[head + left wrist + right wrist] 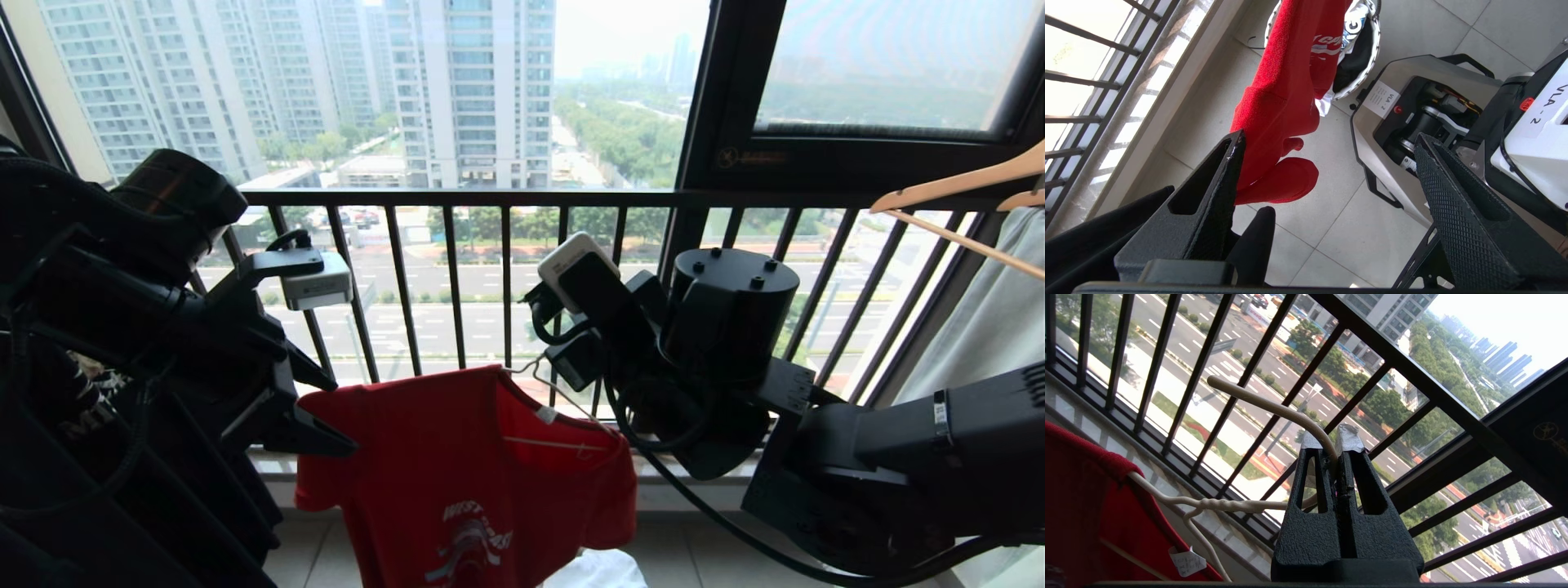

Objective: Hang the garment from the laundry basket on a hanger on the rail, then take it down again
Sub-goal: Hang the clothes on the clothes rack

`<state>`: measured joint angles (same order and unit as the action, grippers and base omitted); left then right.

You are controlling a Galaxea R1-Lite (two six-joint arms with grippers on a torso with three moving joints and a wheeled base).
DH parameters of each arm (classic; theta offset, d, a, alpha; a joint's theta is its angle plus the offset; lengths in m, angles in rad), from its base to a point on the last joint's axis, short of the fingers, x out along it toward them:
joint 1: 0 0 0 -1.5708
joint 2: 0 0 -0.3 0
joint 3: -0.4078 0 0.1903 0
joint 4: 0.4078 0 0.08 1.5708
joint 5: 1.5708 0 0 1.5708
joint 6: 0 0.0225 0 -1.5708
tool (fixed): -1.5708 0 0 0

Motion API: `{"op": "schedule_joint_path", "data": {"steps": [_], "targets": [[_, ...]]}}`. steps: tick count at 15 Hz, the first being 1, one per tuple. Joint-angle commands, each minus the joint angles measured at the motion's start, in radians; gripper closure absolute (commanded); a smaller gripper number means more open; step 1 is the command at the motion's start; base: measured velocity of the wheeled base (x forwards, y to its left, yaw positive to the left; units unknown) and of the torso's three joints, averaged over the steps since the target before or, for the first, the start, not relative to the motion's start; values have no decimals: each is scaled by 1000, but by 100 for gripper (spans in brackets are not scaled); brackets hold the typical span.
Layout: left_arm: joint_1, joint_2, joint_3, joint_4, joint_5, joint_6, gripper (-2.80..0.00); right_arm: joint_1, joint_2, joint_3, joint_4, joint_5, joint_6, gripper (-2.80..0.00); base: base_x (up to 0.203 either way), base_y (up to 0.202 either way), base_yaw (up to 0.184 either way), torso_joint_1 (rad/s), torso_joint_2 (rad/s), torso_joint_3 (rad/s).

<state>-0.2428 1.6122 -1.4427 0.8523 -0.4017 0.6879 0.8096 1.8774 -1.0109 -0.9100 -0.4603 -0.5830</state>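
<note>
The right gripper (1336,447), centre frame, pinches the hanger (1265,406) hook; the garment (465,474) hangs on it, lower centre. The left gripper (1327,163) stands open beside the sleeve. Next, I judge, lifting toward the rail.

Hazy daylight pours through the window (490,98), blowing out the sky. Both arms are dark silhouettes. Bar shadows stripe the sill (1180,81).
</note>
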Motion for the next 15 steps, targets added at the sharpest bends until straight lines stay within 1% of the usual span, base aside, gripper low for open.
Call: {"op": "schedule_joint_path", "data": {"steps": [1,5,7,10,13,15], "targets": [[-13,32,6,-10,-2,3,-280,3,-12,-5,-4,2,-3,0,0,0,0,0,0,0],[-19,55,-23,-110,-3,-6,-280,25,-12,-11,-4,2,-3,0,0,0,0,0,0,0],[-18,17,-28,-110,-3,-12,-280,25,-13,-12,-3,0,-4,0,0,0,0,0,0,0],[-17,-69,12,-109,-3,-13,-280,23,-18,-9,-3,0,-3,0,0,0,0,0,0,0],[-15,-32,-6,-113,-2,-12,-280,40,-29,-21,-3,1,-5,0,0,0,0,0,0,0],[-27,-10,-7,-114,-4,-10,-280,40,-27,-29,-3,3,-5,0,0,0,0,0,0,0]]}}
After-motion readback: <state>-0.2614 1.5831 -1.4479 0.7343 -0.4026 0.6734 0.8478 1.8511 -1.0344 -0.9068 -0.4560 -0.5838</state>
